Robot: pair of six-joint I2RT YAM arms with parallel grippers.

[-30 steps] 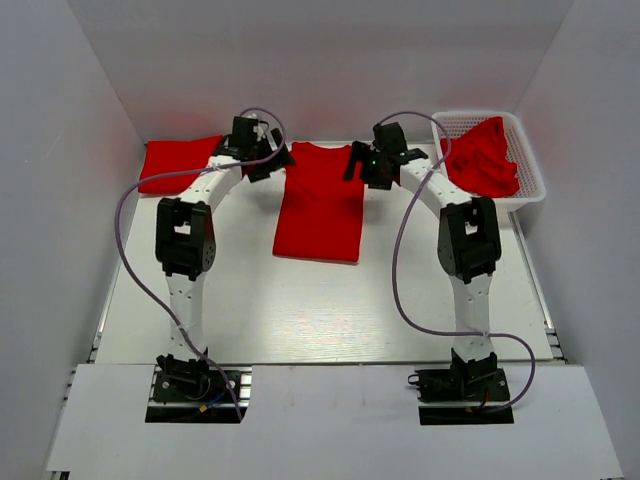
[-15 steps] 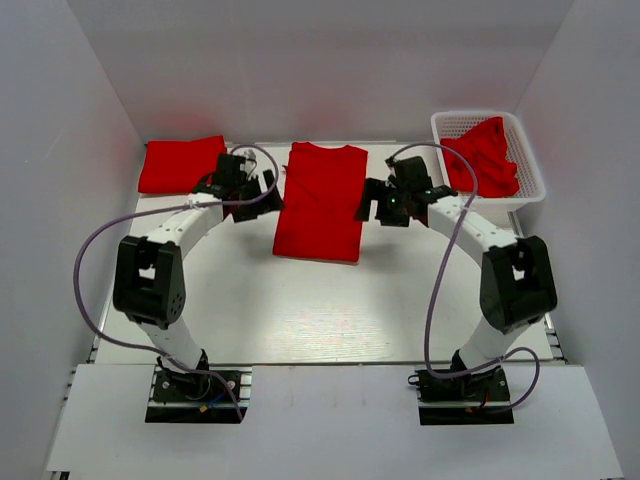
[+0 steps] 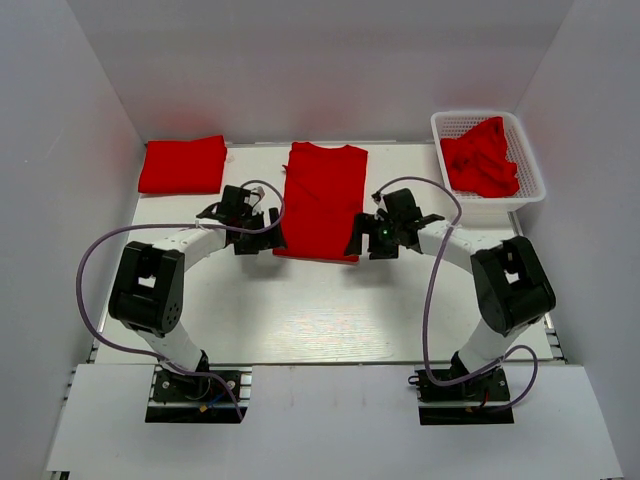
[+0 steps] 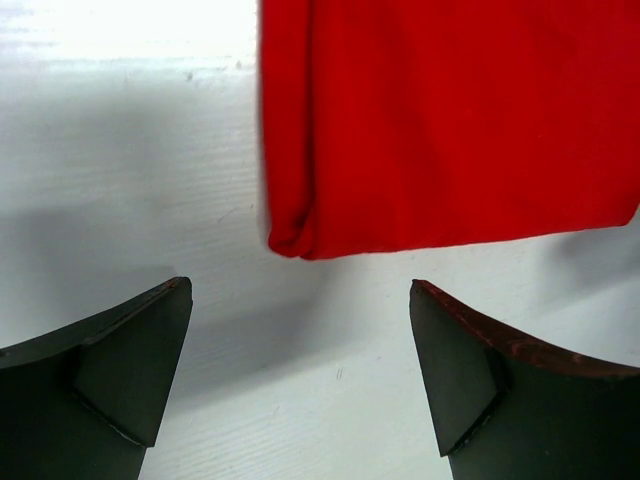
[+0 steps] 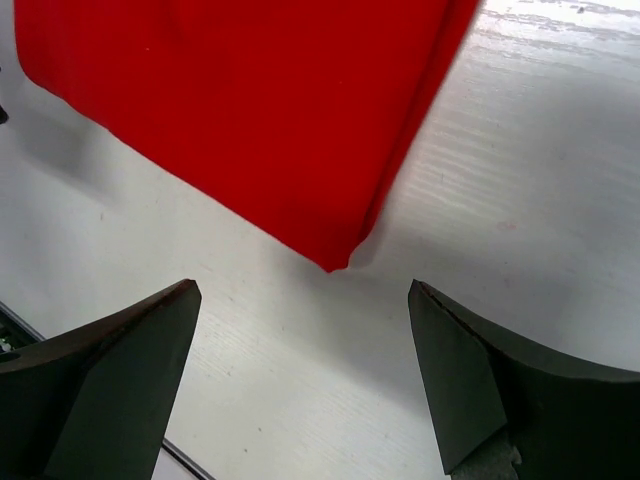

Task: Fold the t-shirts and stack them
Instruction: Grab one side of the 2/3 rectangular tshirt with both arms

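A red t-shirt (image 3: 322, 200) lies flat in the middle of the table, its sides folded in to a long strip. My left gripper (image 3: 262, 232) stands open just off its near left corner. In the left wrist view that corner of the t-shirt (image 4: 450, 120) lies a little beyond the gap of the left gripper (image 4: 300, 287), untouched. My right gripper (image 3: 362, 235) stands open off the near right corner. The right wrist view shows the t-shirt (image 5: 230, 110) ending in a point just ahead of the empty right gripper (image 5: 303, 287). A folded t-shirt (image 3: 182, 164) rests at the back left.
A white mesh basket (image 3: 534, 165) at the back right holds crumpled red t-shirts (image 3: 480, 160). White walls close in the table on three sides. Purple cables loop out from both arms.
Both arms have drawn back from the far end of the middle t-shirt to its near corners, coming down low over the table. Both grippers stayed open.
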